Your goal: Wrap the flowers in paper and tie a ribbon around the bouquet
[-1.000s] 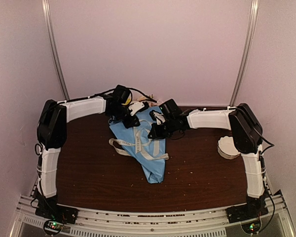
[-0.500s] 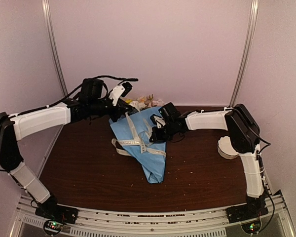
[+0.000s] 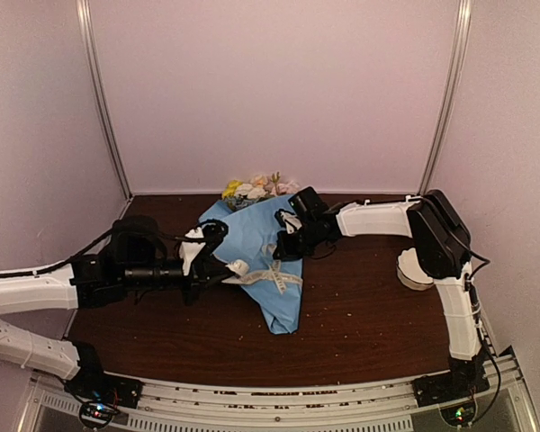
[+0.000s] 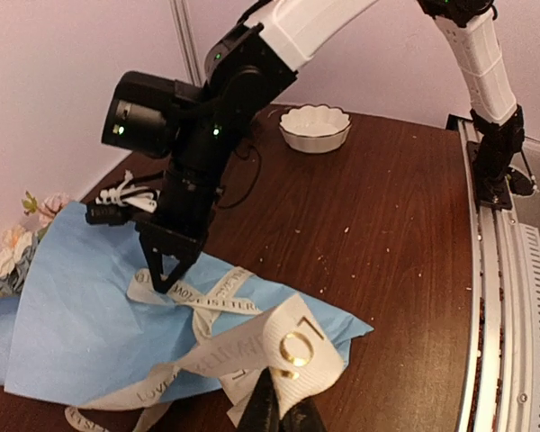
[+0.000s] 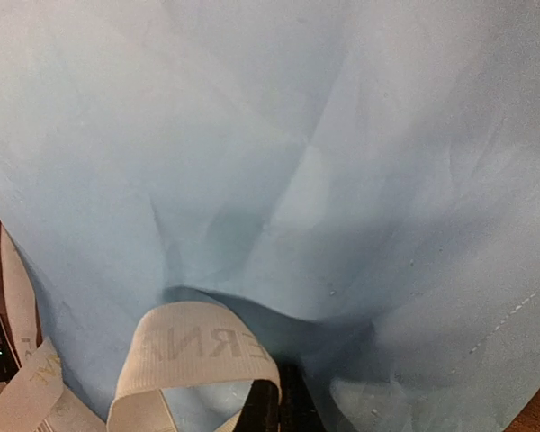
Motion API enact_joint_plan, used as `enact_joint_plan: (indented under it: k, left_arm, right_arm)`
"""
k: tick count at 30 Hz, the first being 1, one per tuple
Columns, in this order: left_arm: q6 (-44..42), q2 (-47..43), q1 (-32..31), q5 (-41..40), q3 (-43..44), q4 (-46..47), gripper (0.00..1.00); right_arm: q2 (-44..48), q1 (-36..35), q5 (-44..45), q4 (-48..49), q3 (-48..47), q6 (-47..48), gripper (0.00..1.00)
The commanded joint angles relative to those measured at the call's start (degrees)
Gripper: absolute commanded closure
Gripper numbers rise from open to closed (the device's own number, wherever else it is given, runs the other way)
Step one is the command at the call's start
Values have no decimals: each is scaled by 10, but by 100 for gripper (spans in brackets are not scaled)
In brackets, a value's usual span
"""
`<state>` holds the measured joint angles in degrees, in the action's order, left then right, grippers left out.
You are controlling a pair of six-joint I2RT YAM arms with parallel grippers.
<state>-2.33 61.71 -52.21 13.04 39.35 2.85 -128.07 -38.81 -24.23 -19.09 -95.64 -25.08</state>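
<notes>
Left gripper (image 4: 280, 411) tight on ribbon (image 4: 292, 349).

Open wood on table (image 3: 369, 315) front-right, between bouquet (image 3: 261, 236) tip and bowls (image 3: 415, 268); front strip passable too. Left side blocked: left arm (image 3: 36, 288) held raised over it, left gripper (image 3: 237, 267) pinched on ribbon (image 3: 272, 278) at bouquet's left edge. Back-right spanned by right arm (image 3: 378, 216), right gripper (image 3: 283, 245) clamped on ribbon atop bouquet. Ribbon strung between both over the middle. Flowers (image 3: 256, 189) close against back wall (image 3: 279, 90), little room behind.
</notes>
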Motion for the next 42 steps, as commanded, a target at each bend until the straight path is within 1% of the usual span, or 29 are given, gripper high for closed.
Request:
enact_joint_plan:
  k: [1,2,4,5,6,9,11,12,14,15,18,19,21,22,24,28,31,36,39,42]
  left_arm:
    - [61,-72,-9,-104,-43,-61,94]
    - [82,-109,-9,-120,-59,-70,90]
    - [128,-174,-12,-155,-103,-86,63]
    - [152,-208,-16,-175,-117,-95,53]
    - [174,-242,-24,-199,-131,-105,47]
    - [220,-327,-71,-271,-159,-127,42]
    - [230,-353,-108,-311,-164,-143,41]
    - [229,-351,-123,-331,-160,-150,42]
    - [209,-314,-147,-362,-145,-152,46]
    - [190,-278,-150,-368,-129,-152,47]
    - [86,-102,-150,-362,-45,-150,47]
    - [54,-51,-150,-360,2,-151,45]
    - [-14,44,-150,-365,61,-143,40]
    - [-42,85,-149,-364,82,-133,35]
    - [-89,144,-135,-332,110,-112,28]
    - [-107,233,-65,-241,167,-114,24]
    - [-127,288,-37,-213,202,-118,21]
    - [-142,387,-14,-188,270,-145,20]
    - [-145,431,-2,-176,308,-153,22]
    - [-145,461,8,-177,332,-164,30]
  right_arm:
    - [-10,1,12,-14,-15,0,100]
    - [-10,1,12,-16,-15,-1,100]
    - [-9,1,8,-16,-16,-1,100]
    - [-9,1,7,-16,-16,-2,100]
    - [-9,1,7,-16,-17,-2,100]
    - [-10,1,6,-19,-21,-3,100]
    - [-10,0,6,-22,-22,-3,100]
    - [-9,0,5,-22,-22,-3,100]
    - [-6,0,4,-23,-21,-2,100]
    - [-3,0,4,-23,-22,-2,100]
    - [4,1,-6,-23,-26,-6,100]
    - [7,1,-12,-22,-28,-8,100]
    - [16,2,-21,-21,-34,-12,100]
    - [21,2,-25,-21,-38,-14,100]
    - [34,3,-29,-18,-41,-16,100]
    - [51,7,-29,-13,-53,-21,100]
    - [45,16,-22,-22,-80,-28,100]
    - [28,28,-6,-21,-116,-51,100]
    - [15,29,-1,-23,-130,-56,100]
    - [11,30,8,-23,-133,-60,100]
